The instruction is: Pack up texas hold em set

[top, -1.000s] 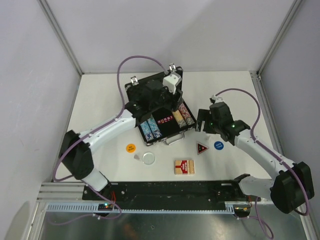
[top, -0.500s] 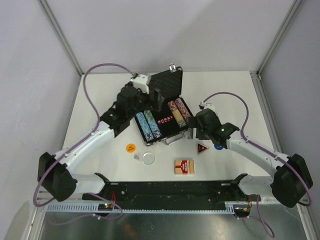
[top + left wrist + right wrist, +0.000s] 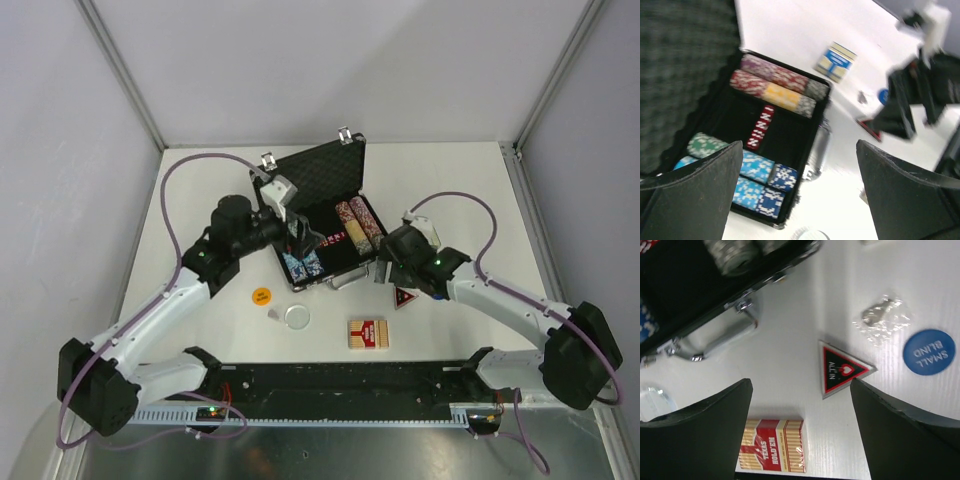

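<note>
Hovering over the case (image 3: 320,178), the left gripper (image 3: 303,240) is standing wide open w/ nothing in it. The right gripper (image 3: 385,272), also spread & empty, is hanging just off the case's handle side. The case is lying open w/ lid up. Lying outside it, handle side: red deck (image 3: 368,333), triangle (image 3: 404,297), orange button (image 3: 260,295), clear disc (image 3: 297,317).

Left wrist: chips (image 3: 772,90) are sitting in rows at both ends of the case, dice (image 3: 762,127) between them. A blue deck (image 3: 836,61) is lying beyond the case's end.

Right wrist: a blue button (image 3: 929,352) & clear baggie (image 3: 882,316) are lying off the case's handle (image 3: 715,345), near the triangle.

Judging handling:
- Decks: prob. light, stiff, slick-wrapped; pinching across the long edges is looking best.
- Triangle & buttons: thin, flat, hard, likely slipping; calling for edge-on nips.
- Case: rigid, prob. chip-heavy; lid is wanting a push at its free rim.
</note>
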`<state>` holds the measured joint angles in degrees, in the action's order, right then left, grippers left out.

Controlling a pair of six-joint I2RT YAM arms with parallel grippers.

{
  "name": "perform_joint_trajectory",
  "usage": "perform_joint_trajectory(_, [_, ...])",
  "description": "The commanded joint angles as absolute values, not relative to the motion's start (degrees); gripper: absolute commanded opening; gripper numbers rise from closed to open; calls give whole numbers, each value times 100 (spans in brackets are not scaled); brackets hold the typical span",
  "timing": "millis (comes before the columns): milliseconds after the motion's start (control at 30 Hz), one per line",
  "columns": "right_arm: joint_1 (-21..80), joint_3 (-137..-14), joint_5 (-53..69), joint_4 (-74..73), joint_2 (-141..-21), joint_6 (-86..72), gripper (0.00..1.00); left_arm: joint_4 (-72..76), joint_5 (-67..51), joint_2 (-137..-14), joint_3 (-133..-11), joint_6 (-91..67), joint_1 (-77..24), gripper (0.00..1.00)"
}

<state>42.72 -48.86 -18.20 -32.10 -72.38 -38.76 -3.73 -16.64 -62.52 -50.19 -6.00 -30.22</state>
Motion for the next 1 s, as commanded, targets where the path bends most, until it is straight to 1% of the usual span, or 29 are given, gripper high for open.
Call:
perform_joint_trajectory(0, [3735, -4990, -1967, -3774, -6872, -4741, 85, -519, -3145, -6300, -4878, 166, -3409, 100])
perform_joint_trajectory(100, [3415, -4992, -1962, -4015, -6638, -4644, 85, -701, -3156, -6659, -4948, 454, -4080, 100])
perform_joint_trajectory(233, [2945, -4986, -1940, -4243, -6421, -4399, 85, -1043, -2623, -7205, -5141, 991, -4997, 100])
perform_joint_trajectory(467, [2159, -4810, -1564, -4287, -6000, -4298, 84, -1133, -2029, -7886, -5315, 1422, -5749, 100])
perform_joint_trajectory(633, [1846, -4628, -1385, -4305, -5737, -4292, 83, -1139, -1303, -8353, -5214, 1806, -6562, 100])
perform_joint_trajectory(733, [1787, -4425, -1340, -4303, -5507, -4322, 83, -1137, -1127, -8613, -5283, 1944, -6778, 100])
perform_joint_trajectory(967, [1628, -4055, -1169, -4231, -5100, -4331, 84, -1126, -989, -9235, -5481, 2144, -6923, 99])
